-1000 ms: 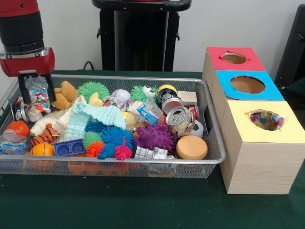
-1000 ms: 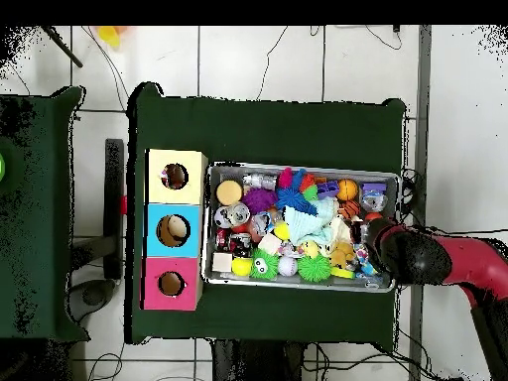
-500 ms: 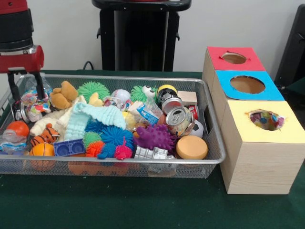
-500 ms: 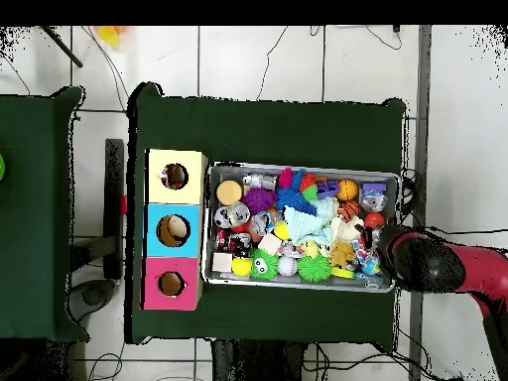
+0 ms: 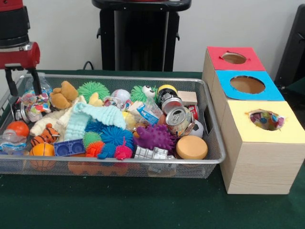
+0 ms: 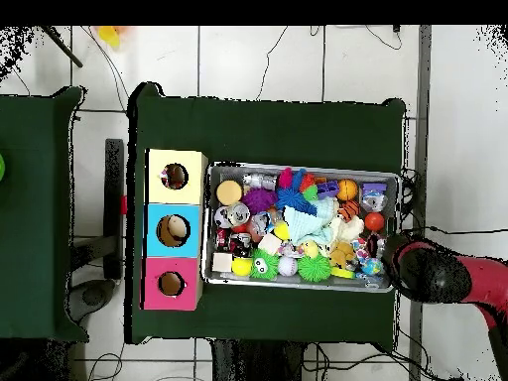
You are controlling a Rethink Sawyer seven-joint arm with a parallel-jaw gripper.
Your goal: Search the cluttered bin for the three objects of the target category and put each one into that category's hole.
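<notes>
The wire mesh bin [image 5: 119, 78] is full of toys; it also shows in the overhead view [image 6: 298, 167]. One dotted white fabric bundle [image 5: 37, 102] lies in the bin's far left corner, and in the overhead view [image 6: 369, 266] it sits by the bin's right end. My gripper [image 5: 22, 87] hangs open and empty over that corner, with its right finger just above the bundle's left side. In the overhead view the red wrist [image 6: 433, 276] hides the gripper. The yellow-surround hole [image 5: 266, 119] shows dotted fabric inside it; it also shows in the overhead view [image 6: 176, 177].
A pale mint knitted cloth [image 5: 93, 117], spiky balls [image 5: 155, 137], cans [image 5: 178, 119], a teddy bear [image 5: 64, 95] and a tiger toy [image 5: 45, 135] crowd the bin. Blue-surround [image 5: 248, 84] and red-surround [image 5: 233, 57] boxes stand behind the yellow one.
My gripper has moved left in the front view. The bundle has stayed in the bin's corner.
</notes>
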